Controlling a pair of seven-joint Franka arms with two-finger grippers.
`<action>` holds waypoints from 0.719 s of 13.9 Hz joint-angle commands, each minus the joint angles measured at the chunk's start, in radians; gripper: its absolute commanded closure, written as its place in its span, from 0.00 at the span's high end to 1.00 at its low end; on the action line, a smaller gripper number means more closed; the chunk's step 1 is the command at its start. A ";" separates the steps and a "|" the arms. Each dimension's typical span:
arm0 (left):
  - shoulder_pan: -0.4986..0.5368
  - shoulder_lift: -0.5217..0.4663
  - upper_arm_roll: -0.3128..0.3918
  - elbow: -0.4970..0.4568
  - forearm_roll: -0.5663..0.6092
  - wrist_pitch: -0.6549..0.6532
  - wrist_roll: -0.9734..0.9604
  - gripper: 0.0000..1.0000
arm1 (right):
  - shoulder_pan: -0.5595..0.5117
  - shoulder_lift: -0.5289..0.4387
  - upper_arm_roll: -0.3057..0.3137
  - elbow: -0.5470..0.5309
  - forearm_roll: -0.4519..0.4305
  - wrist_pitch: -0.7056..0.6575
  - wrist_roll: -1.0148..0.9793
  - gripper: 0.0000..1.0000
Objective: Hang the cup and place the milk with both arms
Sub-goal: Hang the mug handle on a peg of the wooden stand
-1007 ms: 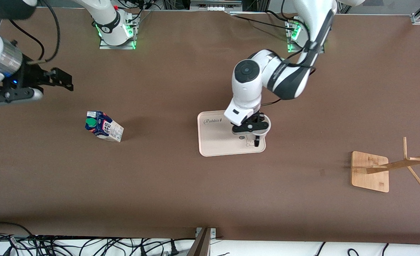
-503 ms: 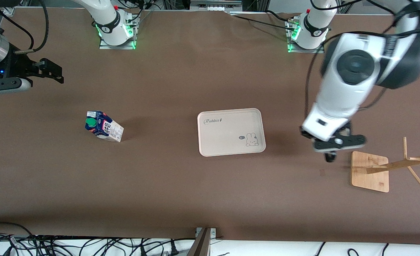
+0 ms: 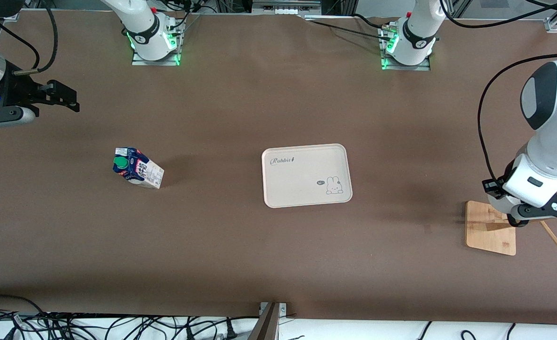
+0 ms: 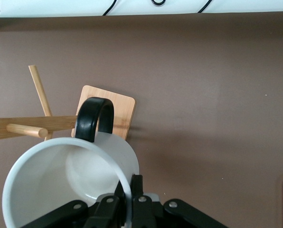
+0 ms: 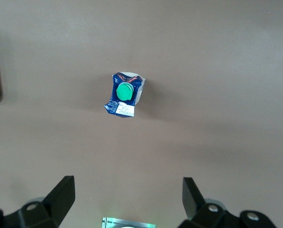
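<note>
My left gripper [image 4: 129,183] is shut on the rim of the white cup [image 4: 65,180], one finger inside and one outside. The cup's black handle [image 4: 95,118] points toward the wooden rack's peg [image 4: 27,129]. In the front view the left gripper [image 3: 519,221] hangs over the rack's base [image 3: 488,233] and the cup is partly hidden under the hand. The milk [image 3: 137,168] stands on the table toward the right arm's end; it also shows in the right wrist view [image 5: 124,94]. My right gripper [image 3: 71,100] is open and empty in the air, away from the milk.
A pale tray [image 3: 302,184] with a rabbit print lies at the table's middle, nothing on it. The rack's slanted pegs [image 3: 553,236] stick out at the left arm's end. Cables run along the table's front edge [image 3: 118,326].
My left arm has lifted the cup off the tray and carried it to the rack at the left arm's end. My right gripper has drawn back slightly toward the table's end.
</note>
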 commanded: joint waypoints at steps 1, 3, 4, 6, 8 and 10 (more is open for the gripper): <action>0.056 0.008 -0.017 0.022 0.008 -0.028 0.028 0.00 | -0.025 -0.014 0.033 -0.013 -0.017 0.018 -0.017 1.00; 0.069 0.012 -0.015 0.027 0.011 -0.027 0.072 0.00 | -0.024 -0.014 0.034 -0.010 -0.020 0.016 -0.017 1.00; 0.074 0.013 -0.015 0.027 0.014 -0.027 0.082 0.00 | -0.024 -0.014 0.034 -0.009 -0.029 0.016 -0.017 1.00; 0.090 0.018 -0.015 0.028 0.012 -0.025 0.117 0.00 | -0.024 -0.016 0.034 -0.007 -0.032 0.018 -0.017 1.00; 0.107 0.021 -0.014 0.028 0.012 -0.025 0.120 0.00 | -0.024 -0.008 0.033 0.020 -0.039 0.007 -0.015 1.00; 0.141 0.021 -0.015 0.021 0.003 -0.027 0.122 0.00 | -0.011 -0.004 0.036 0.027 -0.042 0.007 -0.008 1.00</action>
